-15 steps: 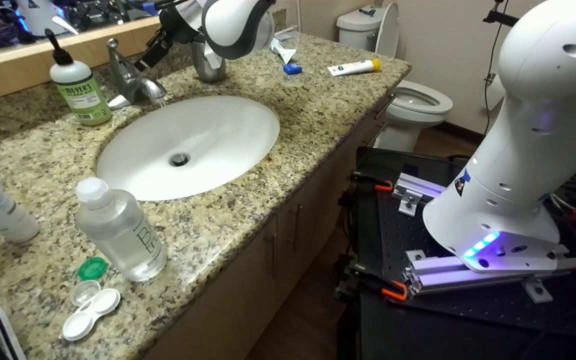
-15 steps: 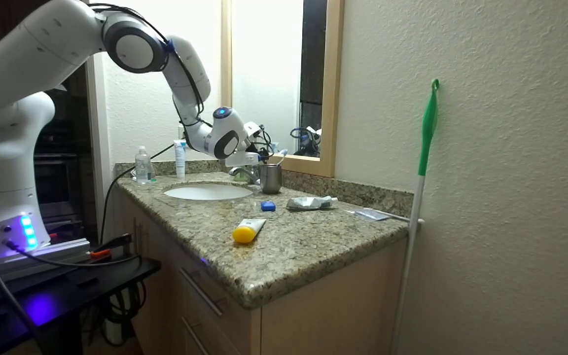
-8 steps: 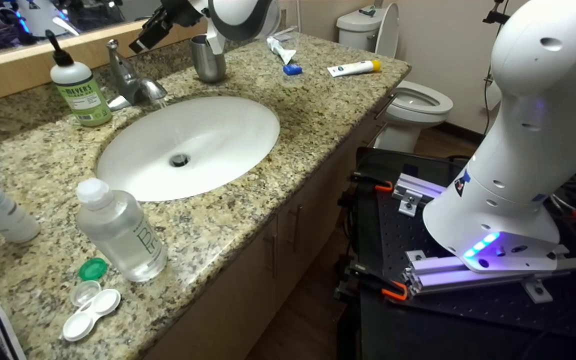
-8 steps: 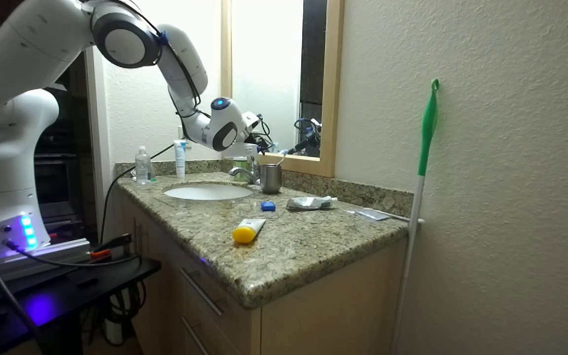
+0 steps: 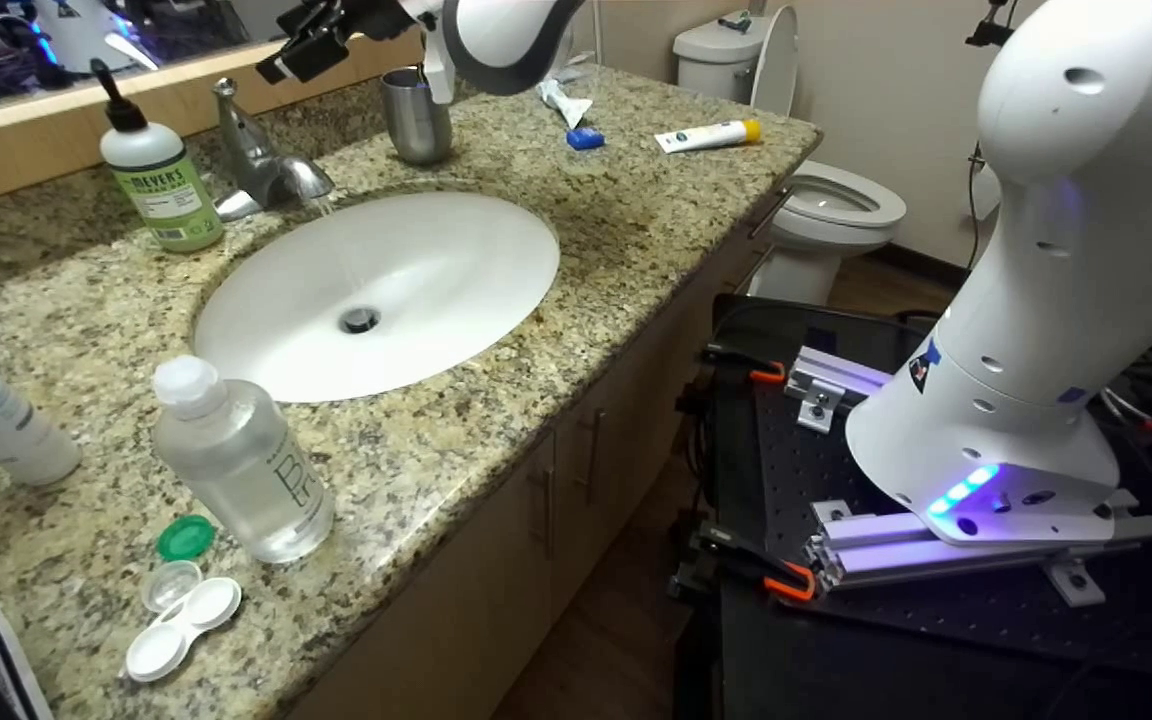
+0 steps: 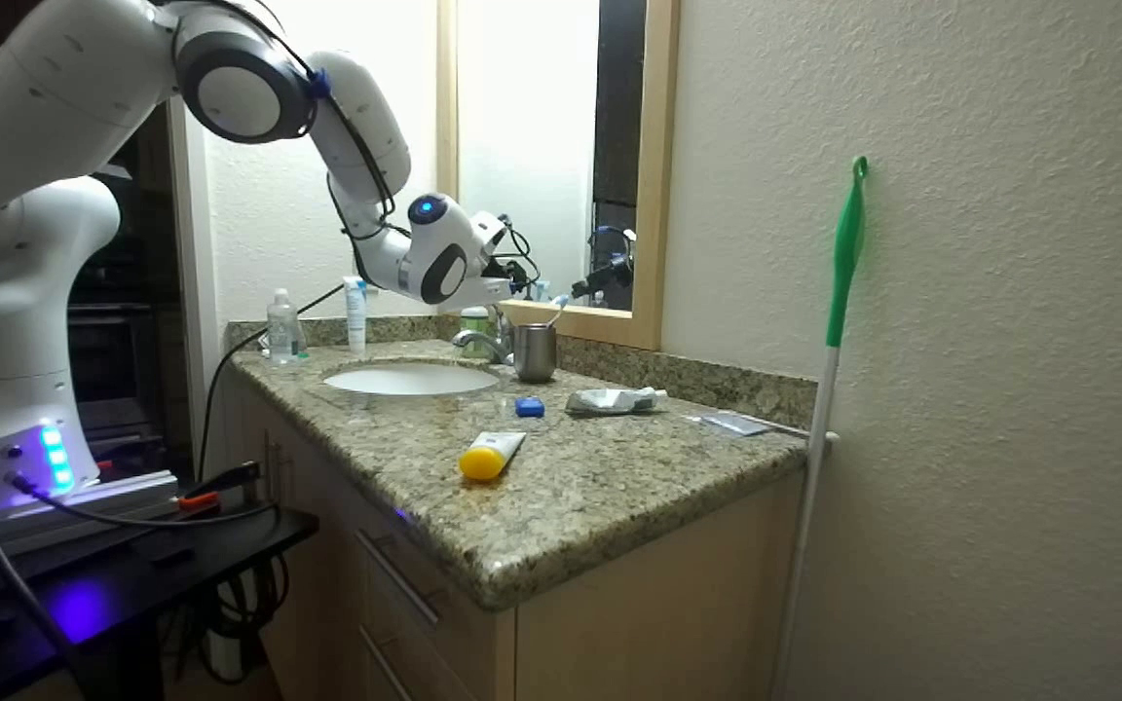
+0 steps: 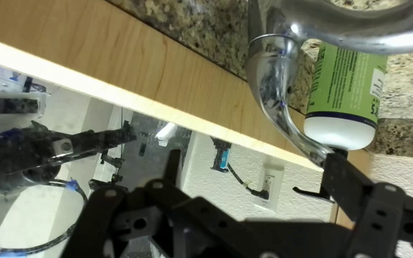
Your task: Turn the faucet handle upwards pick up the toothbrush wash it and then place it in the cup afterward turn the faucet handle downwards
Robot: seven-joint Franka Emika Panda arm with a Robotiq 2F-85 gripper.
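Water runs in a thin stream from the chrome faucet (image 5: 261,175) into the sink (image 5: 476,300). The faucet handle (image 5: 227,98) stands up from its top. Behind and above the faucet my gripper (image 5: 271,70) hangs near the mirror frame, its jaws wide apart with nothing between them. In the wrist view one finger (image 7: 346,182) overlaps the tip of the handle (image 7: 281,96), but an exterior view shows a gap between them. The grey metal cup (image 6: 535,352) stands beside the faucet, and the toothbrush (image 6: 558,310) leans in it, head up.
The green soap bottle (image 5: 164,190) is close to the faucet, and the mirror (image 6: 542,146) lies behind. A white tube with a yellow cap (image 5: 706,136), a small blue box (image 5: 584,138), a crumpled tube (image 5: 564,102), a clear bottle (image 5: 246,470) and a lens case (image 5: 181,628) rest on the counter.
My gripper has risen from low beside the faucet to above the level of its handle. The jaws remain apart. Cup and toothbrush have stayed where they were.
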